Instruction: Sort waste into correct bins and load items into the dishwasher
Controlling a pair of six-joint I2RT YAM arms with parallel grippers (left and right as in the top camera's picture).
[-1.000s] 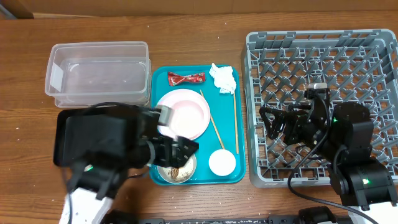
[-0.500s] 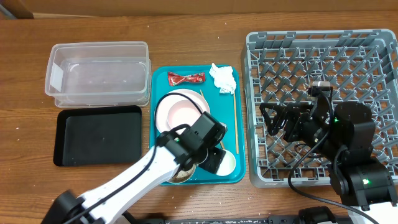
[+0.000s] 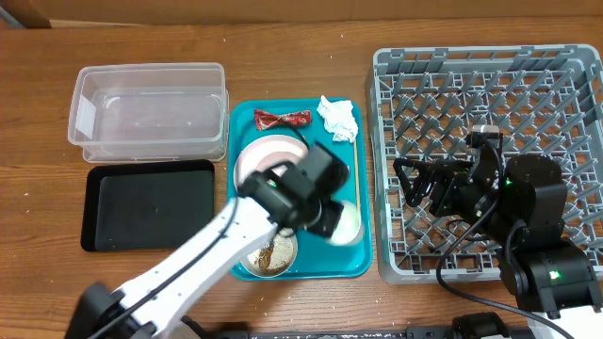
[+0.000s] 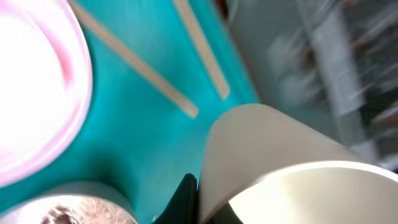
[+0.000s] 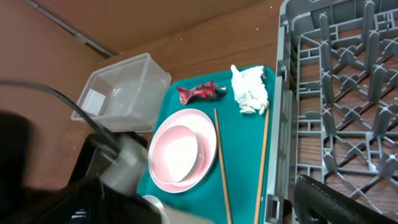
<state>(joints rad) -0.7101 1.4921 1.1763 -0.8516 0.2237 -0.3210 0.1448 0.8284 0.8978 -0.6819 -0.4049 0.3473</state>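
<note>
My left gripper (image 3: 330, 218) is shut on the wall of the small white cup (image 3: 346, 224) over the teal tray's right side; up close, one black finger (image 4: 186, 199) presses the cup (image 4: 292, 162). The metal-rimmed bowl (image 3: 268, 254) with rice and brown scraps sits at the tray's front. The pink plates (image 3: 267, 155) are partly hidden by my arm. A red wrapper (image 3: 281, 118) and a white tissue (image 3: 338, 118) lie at the tray's back. One chopstick (image 3: 357, 169) lies along the right side. My right gripper (image 3: 424, 184) hangs open over the grey dishwasher rack (image 3: 490, 85).
A clear tub (image 3: 149, 111) stands at the back left, with a black tray (image 3: 149, 202) in front of it. The teal tray (image 3: 311, 268) lies between them and the rack. The rack's upright pegs (image 5: 348, 74) rise close to my right gripper.
My left arm swung right across the teal tray and shut on the white cup, which has shifted slightly away from the front edge. The right arm stayed still.
</note>
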